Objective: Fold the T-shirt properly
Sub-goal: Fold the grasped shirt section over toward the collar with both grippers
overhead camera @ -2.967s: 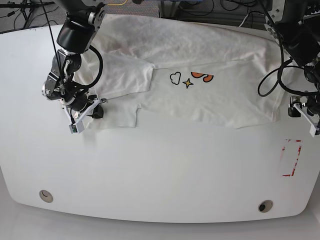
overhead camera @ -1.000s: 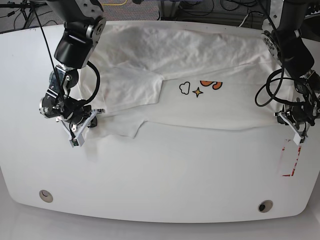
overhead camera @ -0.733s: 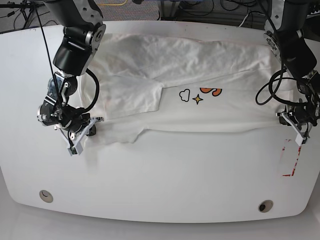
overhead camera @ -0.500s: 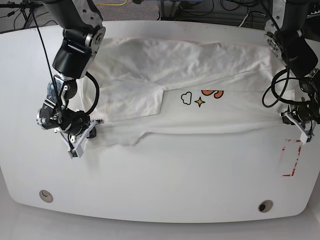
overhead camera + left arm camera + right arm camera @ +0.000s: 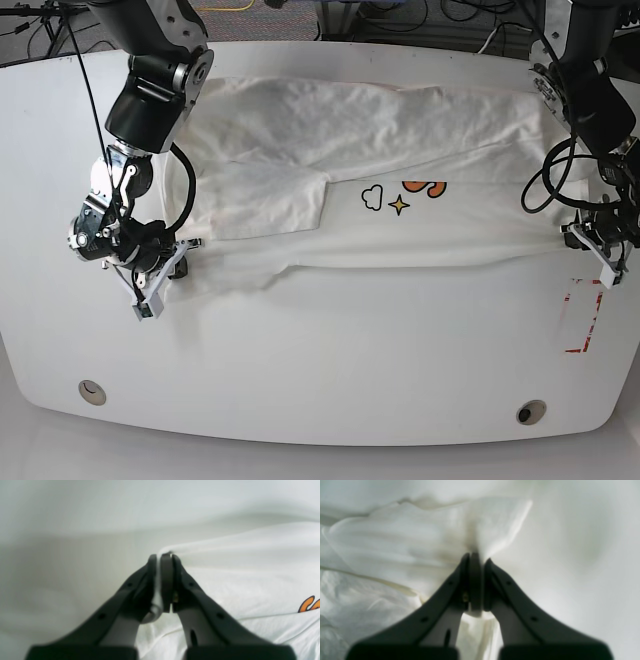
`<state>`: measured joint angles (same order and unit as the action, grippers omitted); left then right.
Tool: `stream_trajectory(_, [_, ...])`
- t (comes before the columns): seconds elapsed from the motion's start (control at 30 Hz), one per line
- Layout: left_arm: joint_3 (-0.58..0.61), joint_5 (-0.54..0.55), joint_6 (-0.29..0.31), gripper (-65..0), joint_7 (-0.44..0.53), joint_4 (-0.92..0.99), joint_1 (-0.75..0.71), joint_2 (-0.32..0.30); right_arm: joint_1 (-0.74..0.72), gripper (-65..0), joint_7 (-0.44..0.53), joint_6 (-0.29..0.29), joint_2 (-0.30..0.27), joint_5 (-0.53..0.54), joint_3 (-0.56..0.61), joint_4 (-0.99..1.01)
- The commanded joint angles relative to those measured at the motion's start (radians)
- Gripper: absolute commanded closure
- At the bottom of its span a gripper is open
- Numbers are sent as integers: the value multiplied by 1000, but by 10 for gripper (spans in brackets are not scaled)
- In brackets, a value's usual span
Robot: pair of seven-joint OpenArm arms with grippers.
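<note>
Base view: left gripper (image 5: 590, 243) and right gripper (image 5: 172, 262) each clamped T-shirt (image 5: 400, 150) edges, cloth stretched flat between.

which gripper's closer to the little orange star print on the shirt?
Left, marginally. The star sits right of the T-shirt centre in the base view. The left gripper pinches the hem at that view's right; the right gripper pinches the opposite edge, slightly farther.
</note>
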<state>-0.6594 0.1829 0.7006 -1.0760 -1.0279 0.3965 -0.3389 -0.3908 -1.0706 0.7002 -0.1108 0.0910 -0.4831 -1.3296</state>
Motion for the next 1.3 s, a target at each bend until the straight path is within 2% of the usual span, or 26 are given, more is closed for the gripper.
stream_trajectory(0.0, [-1,5,-2,0,7,-21,23,-24,-30,-10,-38,-2,-17,2,-4,-67])
stream_trajectory(0.17, [5,5,-2,0,-48,-32,28,-21,-15,-10,-98,-2,-17,74,-6,-149])
stream_trajectory(0.43, [25,5,-2,0,-146,-226,22,14,57,-11,-155,-2,-25,155,-9,-261])
stream_trajectory(0.77, [79,5,-2,0,-240,-460,-51,16,188,-13,-188,-2,-25,270,-12,-419])
stream_trajectory(1.27, [79,5,-2,0,-250,-691,-195,14,390,-13,-208,-2,-20,372,-15,-595])
